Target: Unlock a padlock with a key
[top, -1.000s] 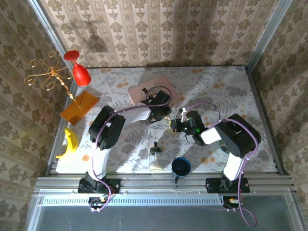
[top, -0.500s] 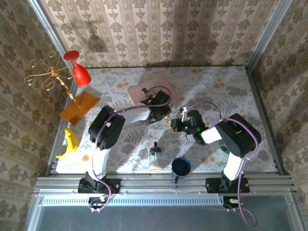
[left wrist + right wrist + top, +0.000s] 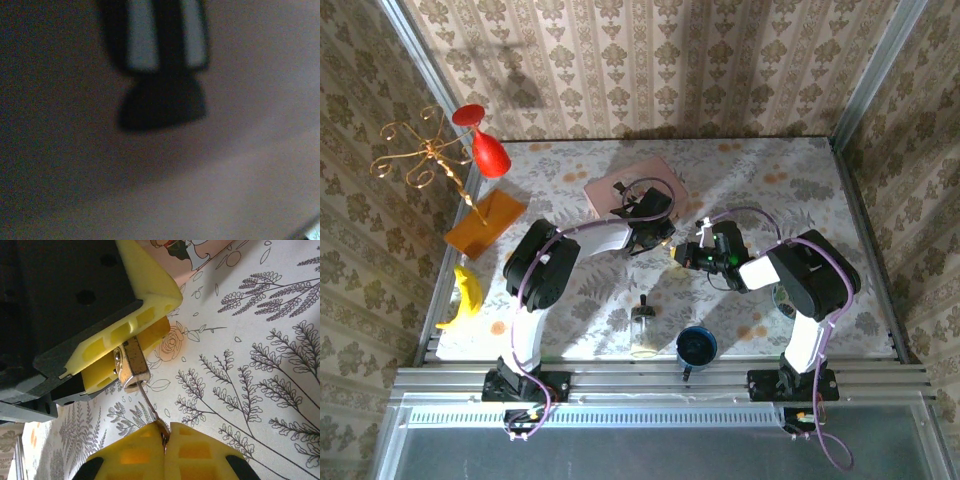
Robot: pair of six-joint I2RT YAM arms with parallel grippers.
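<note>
Top view, mid-counter: both arms are bent inward, and the two claws are brought almost tip to tip just in front of the pink box [image 3: 620, 192].

Right wrist view: the padlock [image 3: 134, 365], small and brass-yellow, is clamped between the yellow fingers of the left claw [image 3: 122, 360]. It is held low over the leaf-patterned counter [image 3: 260, 370]; whether it touches the surface cannot be told. One end of the padlock is turned toward the right claw [image 3: 164, 437]. The key [image 3: 149, 405], a thin silvery blade, is stretched between that end and the right claw, whose two yellow fingers are pressed tight together on it. The blade is met with the padlock's end face; how far it is seated cannot be told. A corner of the pink box is seen just beyond the left claw.

The left wrist view is too dark and blurred to be read.

Elsewhere, top view: a glass jar [image 3: 642, 330] is stood near the front edge, with a blue cup [image 3: 697, 346] just to its right, both well apart from the claws. Along the left edge an orange block [image 3: 485, 220], a yellow banana [image 3: 467, 297] and a gold stand [image 3: 425, 155] are noted, with a red goblet [image 3: 485, 145] beside the stand.
</note>
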